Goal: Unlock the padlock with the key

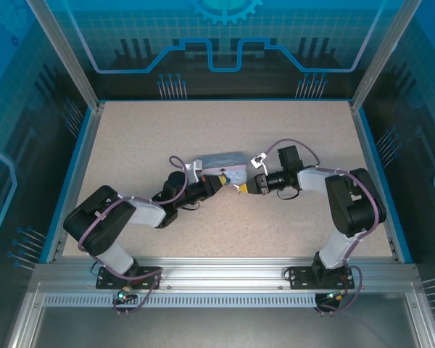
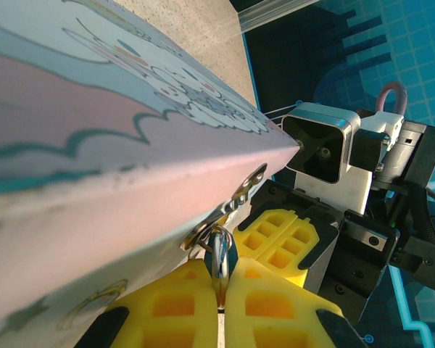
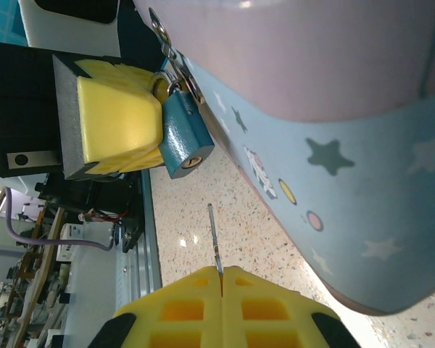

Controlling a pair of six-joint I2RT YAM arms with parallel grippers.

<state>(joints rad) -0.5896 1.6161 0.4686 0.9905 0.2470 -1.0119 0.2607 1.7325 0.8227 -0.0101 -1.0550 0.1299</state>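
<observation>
The small teal padlock (image 3: 183,134) hangs by its metal shackle from the hasp of a light-blue cartoon tin (image 3: 333,145). Its brass keyhole faces my right wrist camera. My left gripper (image 2: 222,279) is shut on the padlock (image 2: 233,254), its yellow fingers (image 3: 119,119) clamping the shackle from the side. My right gripper (image 3: 220,274) is shut on the key (image 3: 214,239), a thin dark blade sticking straight out of the fingertips. The key's tip is a short gap below the keyhole and slightly right of it, not touching. From above, both grippers meet at the tin's (image 1: 223,161) front edge.
The tin sits mid-table on the speckled beige surface (image 1: 167,130). A blue rim and aluminium posts (image 1: 65,58) bound the table, with a metal rail (image 1: 225,275) along the near edge. Bare tabletop lies all round the tin and arms.
</observation>
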